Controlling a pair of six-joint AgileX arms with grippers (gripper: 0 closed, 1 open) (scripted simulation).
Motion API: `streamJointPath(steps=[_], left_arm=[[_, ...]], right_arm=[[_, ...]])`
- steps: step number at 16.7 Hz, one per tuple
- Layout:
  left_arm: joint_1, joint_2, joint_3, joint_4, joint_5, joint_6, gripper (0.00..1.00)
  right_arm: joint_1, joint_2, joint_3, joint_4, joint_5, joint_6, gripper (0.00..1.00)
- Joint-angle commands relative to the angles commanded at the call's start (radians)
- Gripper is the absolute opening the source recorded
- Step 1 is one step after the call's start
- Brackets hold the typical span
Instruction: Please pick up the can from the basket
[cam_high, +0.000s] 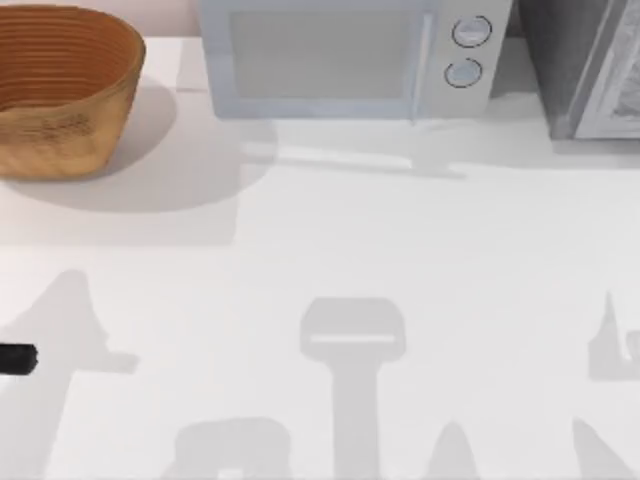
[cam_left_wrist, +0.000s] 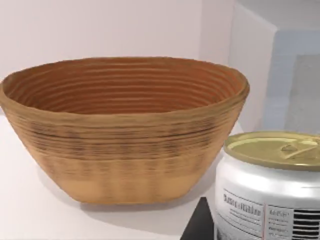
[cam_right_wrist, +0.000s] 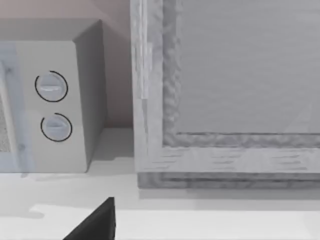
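White can (cam_left_wrist: 267, 192), gold top gleaming, is sitting outside the ribbed orange-brown basket (cam_left_wrist: 120, 130), close to the left hand's camera; grip — cannot tell.

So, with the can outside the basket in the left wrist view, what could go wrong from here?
1. The can sits close by the left wrist camera, but the pictures do not show a firm hold on it, so it might slip or drop.
2. The basket stands just behind the can; a careless swing could knock the can against its wall.
3. The left gripper is at the picture's left edge in the top view, so a dropped can might roll out of that view.
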Motion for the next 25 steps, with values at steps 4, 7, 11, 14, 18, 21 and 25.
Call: streamJointPath(steps=[4, 7, 11, 14, 18, 21, 25], left_arm=[[0.021, -0.12, -0.117, 0.064, -0.043, 0.0, 0.0], [0.022, -0.123, -0.12, 0.065, -0.045, 0.0, 0.0], [0.018, -0.119, -0.12, 0.063, -0.044, 0.002, 0.0], [0.009, -0.045, -0.085, 0.114, -0.019, 0.007, 0.0], [-0.015, 0.183, 0.007, 0.245, 0.052, 0.015, 0.0], [-0.036, 0.384, 0.082, 0.356, 0.118, 0.016, 0.0], [-0.063, 0.614, 0.176, 0.499, 0.208, 0.015, 0.0]], right_arm=[[0.0, 0.0, 0.0, 0.0, 0.0, 0.0, 1.0], [0.0, 0.0, 0.0, 0.0, 0.0, 0.0, 1.0], [0.0, 0.0, 0.0, 0.0, 0.0, 0.0, 1.0], [0.0, 0.0, 0.0, 0.0, 0.0, 0.0, 1.0], [0.0, 0.0, 0.0, 0.0, 0.0, 0.0, 1.0], [0.0, 0.0, 0.0, 0.0, 0.0, 0.0, 1.0], [0.0, 0.0, 0.0, 0.0, 0.0, 0.0, 1.0]])
